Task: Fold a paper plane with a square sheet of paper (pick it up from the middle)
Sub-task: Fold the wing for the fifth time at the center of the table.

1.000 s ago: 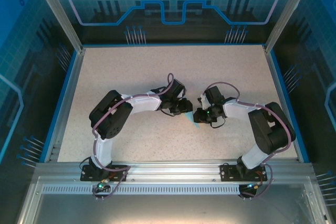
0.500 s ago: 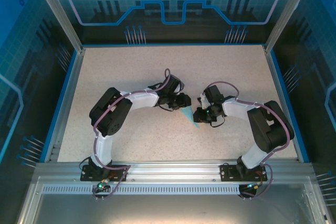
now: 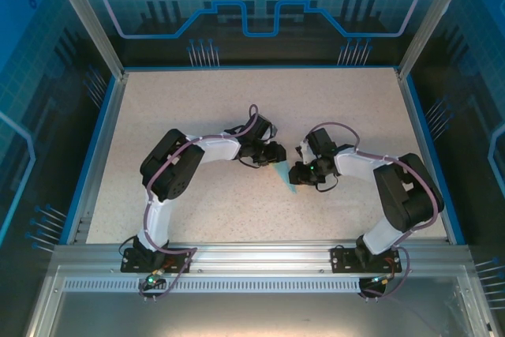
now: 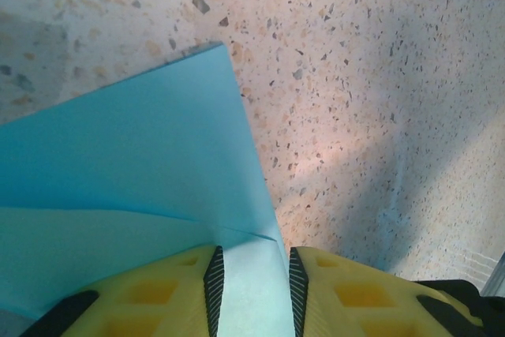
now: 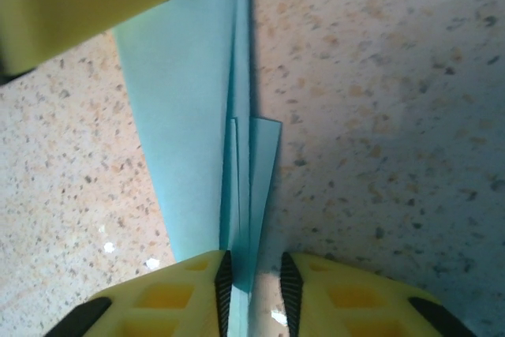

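Speckled tabletop [image 3: 197, 108] inside blue-walled enclosure, paper plane [image 3: 282, 174] lying mid-table between both arms, left gripper [image 4: 252, 278] part open over its folded edge, right gripper [image 5: 252, 283] part open at its layered tail, yellow fingers [image 5: 158, 305] straddling the creases.

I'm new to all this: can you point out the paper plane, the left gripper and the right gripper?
paper plane [image 5: 193, 116], right wrist view, flat blue wing.
left gripper [image 4: 251, 278], left wrist view, between the yellow fingertips.
right gripper [image 5: 252, 286], right wrist view, between the yellow fingertips.
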### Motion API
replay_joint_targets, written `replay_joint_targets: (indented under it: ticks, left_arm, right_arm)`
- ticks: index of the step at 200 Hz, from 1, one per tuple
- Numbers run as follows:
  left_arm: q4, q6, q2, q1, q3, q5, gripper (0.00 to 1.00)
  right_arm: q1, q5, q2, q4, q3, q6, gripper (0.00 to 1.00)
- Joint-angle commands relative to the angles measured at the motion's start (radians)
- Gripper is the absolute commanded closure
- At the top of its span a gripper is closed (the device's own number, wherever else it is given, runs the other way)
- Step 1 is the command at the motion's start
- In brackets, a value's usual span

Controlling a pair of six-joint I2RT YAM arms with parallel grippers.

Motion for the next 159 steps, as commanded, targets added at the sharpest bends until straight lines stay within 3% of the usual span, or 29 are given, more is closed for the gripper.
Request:
replay_joint_targets:
  ticks: [1, 31, 50, 63, 78, 95, 113, 159]
  left_arm:
    - [-0.049, 0.044, 0.032, 0.008, 0.028, 0.013, 0.67]
    - [-0.052, 0.043, 0.041, 0.008, 0.034, 0.019, 0.67]
    - [-0.056, 0.043, 0.042, 0.009, 0.039, 0.022, 0.68]
    - [-0.061, 0.042, 0.042, 0.008, 0.042, 0.02, 0.68]
    - [-0.059, 0.036, 0.045, 0.009, 0.041, 0.023, 0.68]
    - [-0.073, 0.042, 0.047, 0.008, 0.048, 0.021, 0.68]
    - [-0.071, 0.038, 0.052, 0.009, 0.057, 0.024, 0.68]
    - [-0.08, 0.043, 0.063, 0.009, 0.07, 0.028, 0.68]
  right_arm:
    - [0.009, -0.01, -0.073, -0.042, 0.003, -0.028, 0.62]
    - [0.022, -0.064, -0.046, -0.031, 0.044, -0.033, 0.58]
    - [0.023, -0.107, -0.024, -0.01, 0.058, -0.034, 0.71]
    - [0.022, -0.07, -0.042, -0.027, 0.059, -0.014, 0.74]
    - [0.022, -0.184, -0.05, 0.101, 0.029, 0.026, 0.76]
    - [0.027, -0.179, -0.019, 0.071, 0.079, 0.03, 0.85]
    - [0.043, -0.257, 0.021, 0.116, 0.093, 0.039, 0.89]
    - [0.039, -0.226, 0.125, 0.133, 0.092, 0.052, 0.92]
